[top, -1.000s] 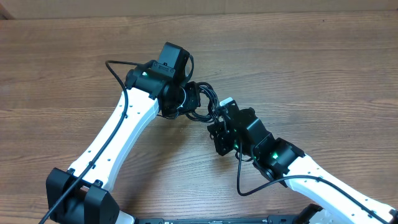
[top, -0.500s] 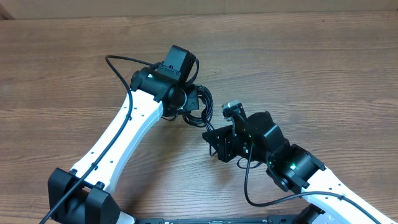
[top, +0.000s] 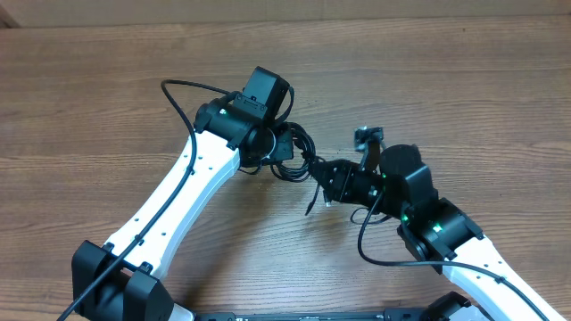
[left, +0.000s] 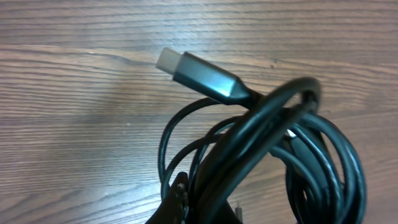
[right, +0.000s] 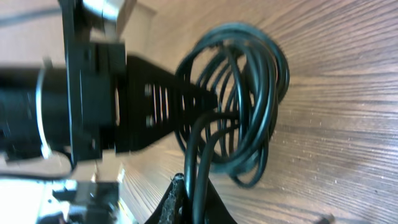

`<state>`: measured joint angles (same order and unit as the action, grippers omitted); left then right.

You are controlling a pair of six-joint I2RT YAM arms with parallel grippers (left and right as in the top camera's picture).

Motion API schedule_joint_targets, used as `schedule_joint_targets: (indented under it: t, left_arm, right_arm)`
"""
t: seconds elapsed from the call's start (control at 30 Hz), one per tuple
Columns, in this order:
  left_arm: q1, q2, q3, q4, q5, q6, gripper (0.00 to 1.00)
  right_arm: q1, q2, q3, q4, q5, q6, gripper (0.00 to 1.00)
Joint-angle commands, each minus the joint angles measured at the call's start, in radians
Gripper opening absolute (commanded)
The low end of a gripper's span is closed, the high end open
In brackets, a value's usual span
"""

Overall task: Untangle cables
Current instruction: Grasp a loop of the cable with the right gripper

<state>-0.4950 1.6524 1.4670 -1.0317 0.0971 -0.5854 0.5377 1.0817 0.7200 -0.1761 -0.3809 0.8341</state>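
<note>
As the right arm [top: 446,234] swings outward, thin black plug-ended cables [top: 299,153] hang coiled over the wooden counter [top: 464,89]: left fingers [left: 177,199] clamped on the bundle, right fingers [right: 176,196] drawing one clamped strand loose.

The cables [top: 300,153], thin and black, sit bunched in overlapping loops over the table's [top: 464,80] middle, one grey-tipped plug [left: 202,73] sticking out.

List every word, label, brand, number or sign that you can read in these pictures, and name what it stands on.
None. No readable text shows in any view: the cables, the plug and the wooden table bear no print.
</note>
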Motion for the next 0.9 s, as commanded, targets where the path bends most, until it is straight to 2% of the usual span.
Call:
schedule_joint_targets:
  t: [0.0, 0.23, 0.67, 0.87]
  left_arm:
    - [-0.016, -0.001, 0.029, 0.000, 0.058, 0.032, 0.04]
    - [-0.038, -0.001, 0.029, 0.058, 0.175, 0.080, 0.04]
    - [-0.057, -0.001, 0.029, 0.073, 0.290, 0.172, 0.04]
    - [-0.057, -0.001, 0.029, 0.101, 0.493, 0.282, 0.04]
  right_arm:
    - [-0.018, -0.023, 0.021, 0.033, 0.013, 0.060, 0.04]
    - [-0.018, 0.047, 0.021, 0.050, 0.029, 0.060, 0.04]
    - [-0.018, 0.223, 0.021, 0.097, 0.072, 0.084, 0.04]
    - [-0.021, 0.249, 0.021, 0.105, 0.100, 0.087, 0.04]
